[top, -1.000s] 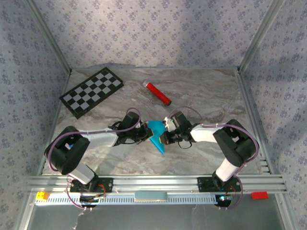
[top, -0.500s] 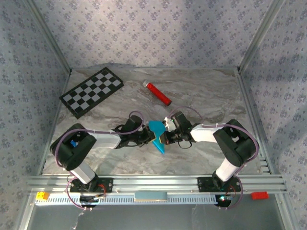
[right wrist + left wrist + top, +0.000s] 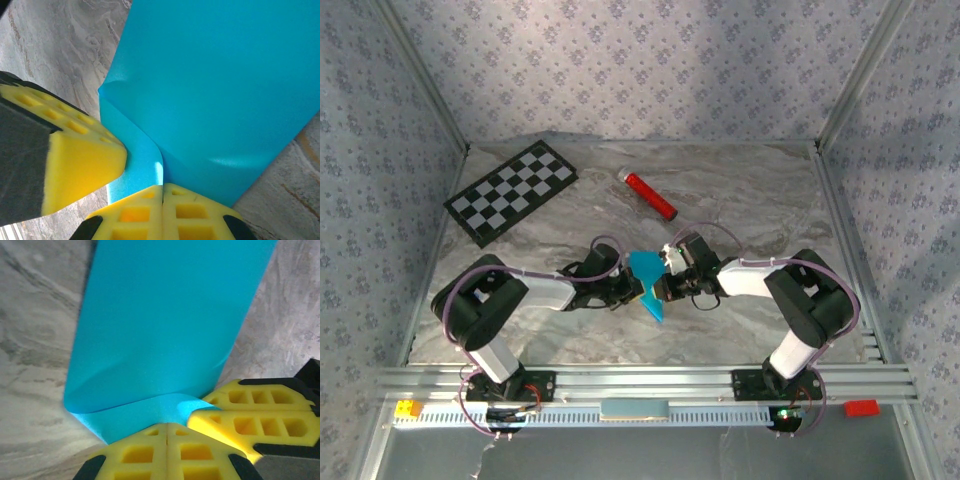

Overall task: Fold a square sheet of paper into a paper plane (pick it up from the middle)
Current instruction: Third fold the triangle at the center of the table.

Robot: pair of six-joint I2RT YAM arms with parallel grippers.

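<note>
Near the middle of the bench (image 3: pixel 750 200), the left gripper (image 3: pixel 632 290) has slid in against the half-folded cyan sheet of paper (image 3: pixel 645 270), meeting the right gripper (image 3: pixel 663 287), both fully closed with tips on the fold, apparently pressing a crease.

Bright cyan, plain and unmarked, here's the blue paper (image 3: pixel 644 279), and it's no square any more: it's been folded. It sits on the near side of the red cylinder (image 3: pixel 650 196), apart from it and almost straight below it in the top view. The end toward the cylinder is broad; the far end narrows to a sharp point aimed away from the cylinder. Up close, one wide smooth panel lies over a narrower flap tucked beneath, the fold soft and rounded at its corner, with a small dent beside it.
</note>
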